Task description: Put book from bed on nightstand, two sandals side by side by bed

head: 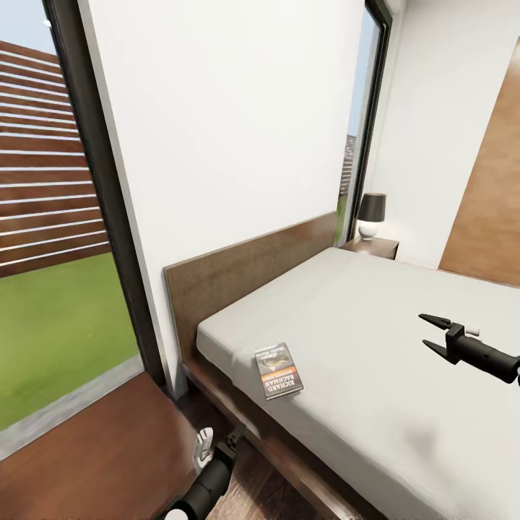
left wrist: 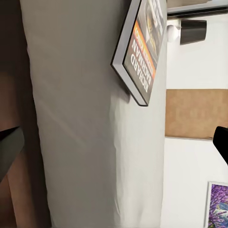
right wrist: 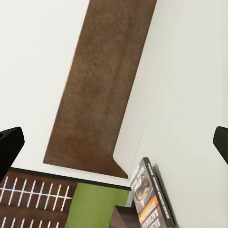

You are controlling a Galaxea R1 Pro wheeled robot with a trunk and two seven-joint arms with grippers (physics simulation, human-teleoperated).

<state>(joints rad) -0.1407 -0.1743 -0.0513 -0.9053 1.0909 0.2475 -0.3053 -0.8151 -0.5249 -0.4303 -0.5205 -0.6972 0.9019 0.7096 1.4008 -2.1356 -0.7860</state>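
Down low, the left claw (head: 235, 438) sits beside the bed frame, below the mattress edge; from its wrist view the fingers sit far apart, wide open, nothing between them. Just above it, one book (head: 278, 370) lies flat on the bed (head: 375, 375), near the mattress's front edge and close to the headboard (head: 245, 271) corner, cover up, its long axis running roughly along that edge, at a slant, the "RICHARD BACHMAN" lettering at the near end. Over to the right, the right claw (head: 435, 334) hovers above the mattress, spread wide and empty, tips pointing toward the headboard. Far back, one nightstand (head: 375, 248) carries one black-shaded lamp (head: 371, 214).
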